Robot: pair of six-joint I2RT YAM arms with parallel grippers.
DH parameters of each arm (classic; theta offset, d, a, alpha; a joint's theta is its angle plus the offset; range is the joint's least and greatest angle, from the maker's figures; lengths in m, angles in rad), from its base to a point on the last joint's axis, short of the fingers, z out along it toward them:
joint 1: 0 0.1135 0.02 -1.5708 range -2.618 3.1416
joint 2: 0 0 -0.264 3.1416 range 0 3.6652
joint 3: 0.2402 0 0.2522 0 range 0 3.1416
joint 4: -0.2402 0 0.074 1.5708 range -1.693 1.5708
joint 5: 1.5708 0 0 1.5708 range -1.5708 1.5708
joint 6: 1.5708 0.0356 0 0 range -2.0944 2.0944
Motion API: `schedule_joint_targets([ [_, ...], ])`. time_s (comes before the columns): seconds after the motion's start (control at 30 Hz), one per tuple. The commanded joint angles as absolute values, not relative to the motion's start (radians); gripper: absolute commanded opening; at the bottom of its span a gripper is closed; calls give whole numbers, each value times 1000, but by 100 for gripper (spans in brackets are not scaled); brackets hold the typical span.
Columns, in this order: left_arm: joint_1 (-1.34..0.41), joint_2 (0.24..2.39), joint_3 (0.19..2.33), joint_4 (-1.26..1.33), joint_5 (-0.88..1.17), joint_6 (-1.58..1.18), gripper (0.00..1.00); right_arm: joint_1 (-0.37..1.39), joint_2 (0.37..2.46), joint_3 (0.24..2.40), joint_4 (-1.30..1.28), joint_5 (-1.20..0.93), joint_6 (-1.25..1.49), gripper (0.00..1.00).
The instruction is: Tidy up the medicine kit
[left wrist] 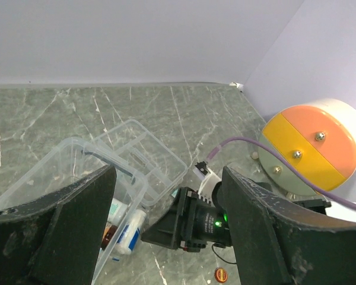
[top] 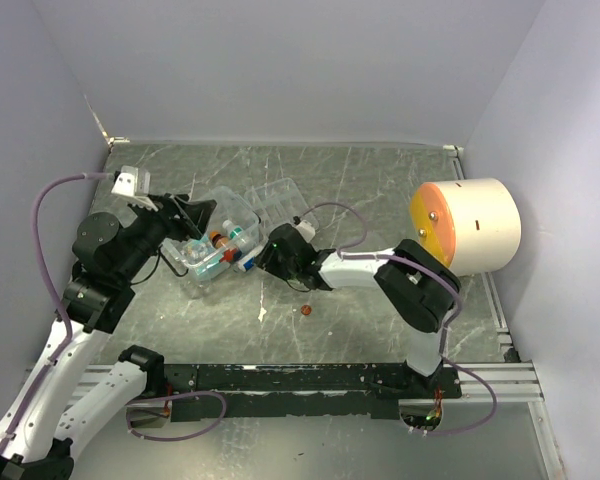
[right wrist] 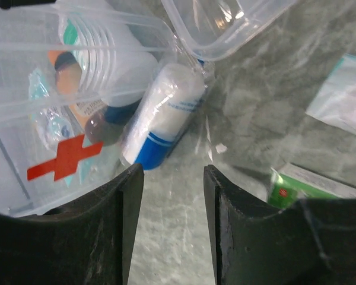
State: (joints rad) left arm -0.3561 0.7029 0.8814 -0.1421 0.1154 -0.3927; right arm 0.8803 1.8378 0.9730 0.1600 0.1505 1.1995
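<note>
The medicine kit (top: 220,235) is a clear box with a red cross (right wrist: 64,157), lying open with bottles and packets inside. Its clear divided tray (top: 280,200) lies just behind it, touching. My left gripper (top: 187,215) hovers over the kit's left side, open and empty; in the left wrist view the box (left wrist: 65,172) is partly behind its left finger. My right gripper (top: 267,258) is open and empty, low at the kit's right edge. Just ahead of it (right wrist: 173,172) lies a white bandage roll (right wrist: 163,116) with a blue band. I cannot tell whether the roll is inside the box.
A big cream cylinder with an orange face (top: 470,225) stands at the right. A small red cap (top: 304,311) lies on the table near the right arm. A green packet (right wrist: 296,184) and a white sachet (right wrist: 344,98) lie right of the right gripper.
</note>
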Motion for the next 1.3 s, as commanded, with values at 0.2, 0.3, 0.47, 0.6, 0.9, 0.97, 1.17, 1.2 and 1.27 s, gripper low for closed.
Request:
schedule_joint_targets([
  [0.2,-377,679,868,-117,94,-379,83,884,1938,1071,175,327,1384,46],
  [0.3,-381,679,868,-119,87,-379,83,884,1948,1098,110,375,1426,44],
  [0.47,-382,679,866,-123,75,-385,83,884,1968,1116,55,411,1453,42],
  [0.6,-381,679,866,-122,75,-383,82,885,1982,1116,59,400,1454,38],
  [0.9,-382,687,868,-126,67,-398,83,884,1970,1098,112,380,1399,3],
  [0.97,-383,691,867,-117,86,-401,83,884,1940,1081,129,380,1360,0],
  [1.17,-382,709,859,-104,111,-380,84,885,1773,963,183,390,1213,0],
  [1.2,-382,715,857,-102,111,-374,84,884,1737,940,189,392,1188,0],
  [1.27,-382,727,854,-94,125,-365,85,884,1659,894,189,405,1138,0],
])
